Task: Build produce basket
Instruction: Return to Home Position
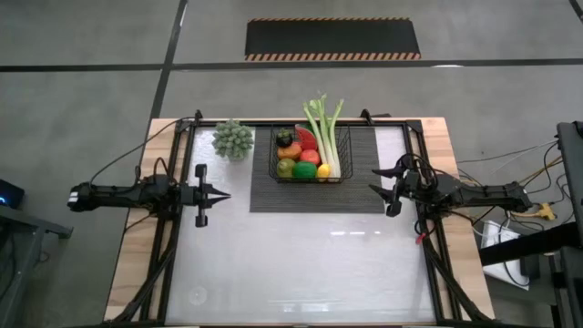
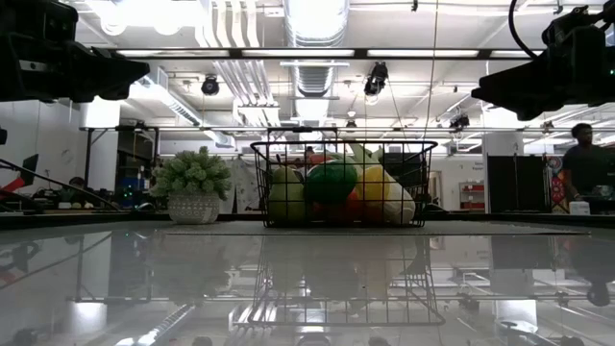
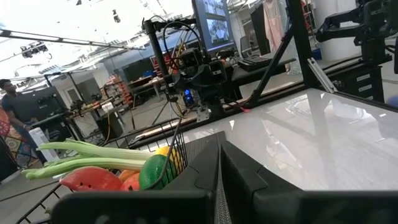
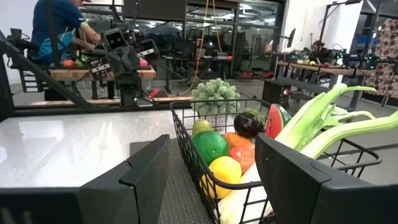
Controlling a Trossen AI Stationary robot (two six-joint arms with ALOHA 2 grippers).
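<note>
The black wire basket (image 1: pixel 274 157) stands on a dark ribbed mat (image 1: pixel 364 187) at the table's far middle. It holds the produce: long celery (image 1: pixel 325 128) leaning out over the far rim, a watermelon slice (image 1: pixel 307 138), a lime (image 4: pixel 210 146), a lemon (image 4: pixel 225 170), an orange fruit (image 1: pixel 290 150) and a dark round fruit (image 4: pixel 249 123). My left gripper (image 1: pixel 221 194) hovers shut at the table's left, pointing level toward the middle. My right gripper (image 1: pixel 375 179) hovers open at the right, just off the basket's near right corner, with nothing between its fingers.
A small potted green plant (image 1: pixel 233 139) stands left of the basket at the far edge. The glossy white tabletop (image 1: pixel 301 264) stretches toward the near edge. Black frame rails (image 1: pixel 173 228) run along both sides. A person (image 4: pixel 59 25) is in the room behind.
</note>
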